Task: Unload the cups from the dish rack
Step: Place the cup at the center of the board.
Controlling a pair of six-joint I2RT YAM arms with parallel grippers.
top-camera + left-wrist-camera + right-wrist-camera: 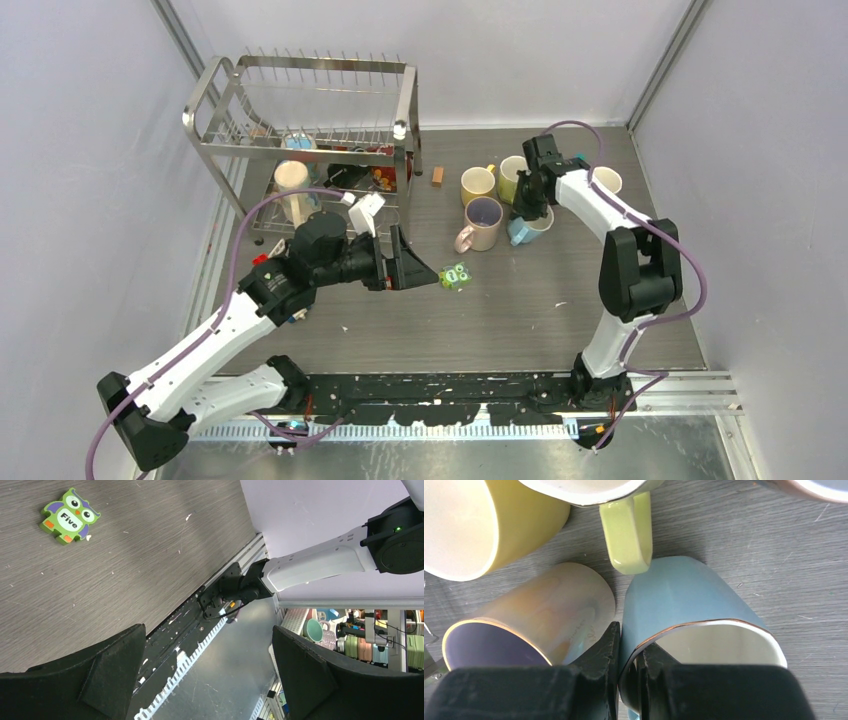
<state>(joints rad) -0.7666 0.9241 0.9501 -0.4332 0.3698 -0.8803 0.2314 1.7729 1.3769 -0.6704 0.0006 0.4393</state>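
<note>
Blue mug (684, 600) rests on the counter (540, 300) beside four other cups (478, 184) already unloaded, right jaws clamped on its rim; left jaws hang apart, empty, near the dish rack (310, 110), which holds at least a cream mug (292, 180)

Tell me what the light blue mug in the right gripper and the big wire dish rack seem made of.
Light blue mug: likely glazed ceramic, smooth glossy wall, thin gold-looking rim line. Wire dish rack: likely polished steel, bright silvery tubes and thin wires.
</note>
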